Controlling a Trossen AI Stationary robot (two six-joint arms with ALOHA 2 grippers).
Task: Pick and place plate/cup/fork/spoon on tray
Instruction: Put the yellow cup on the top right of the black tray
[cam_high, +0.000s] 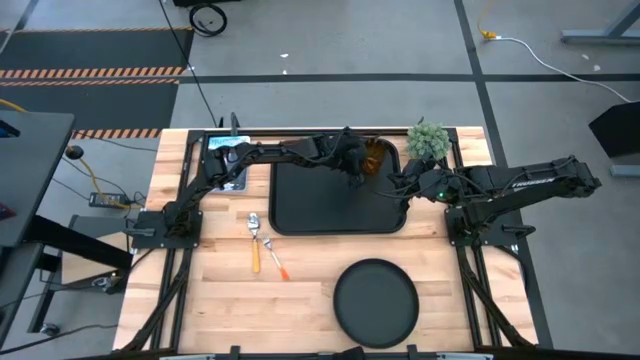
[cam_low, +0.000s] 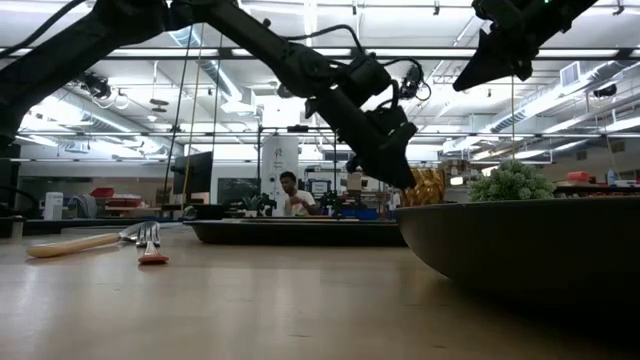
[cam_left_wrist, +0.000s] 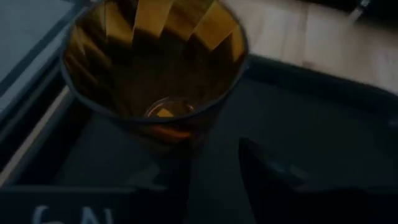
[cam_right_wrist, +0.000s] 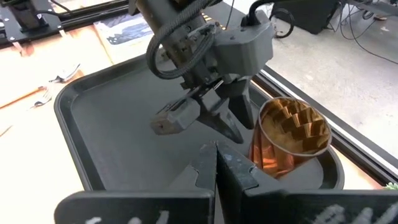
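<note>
The amber cup (cam_high: 375, 157) (cam_right_wrist: 289, 140) stands on its base in the far right corner of the black tray (cam_high: 300, 215). My left gripper (cam_right_wrist: 205, 124) (cam_left_wrist: 214, 168) reaches across the tray, slanting down, open, with its fingers just beside the cup's lower wall and only bare tray between them. My right gripper (cam_right_wrist: 216, 165) (cam_high: 395, 190) hovers shut over the tray's right end, near the cup. The round black plate (cam_high: 375, 300) lies on the table near the front edge. The spoon (cam_high: 254, 235) and fork (cam_high: 275, 258) lie on the wood left of the tray's near edge. My left gripper has one finger (cam_right_wrist: 235, 123) close against the cup's lower wall (cam_right_wrist: 256, 140), on the side facing the tray's middle. Whether it touches the wall, I cannot tell. The cup is not between the fingers.
A small green potted plant (cam_high: 428, 140) stands just beyond the tray's far right corner, beside the cup. A blue-and-white sheet (cam_high: 228, 150) lies at the far left. The tray's middle and left part (cam_right_wrist: 112, 124) are bare. People and benches show in the room behind.
</note>
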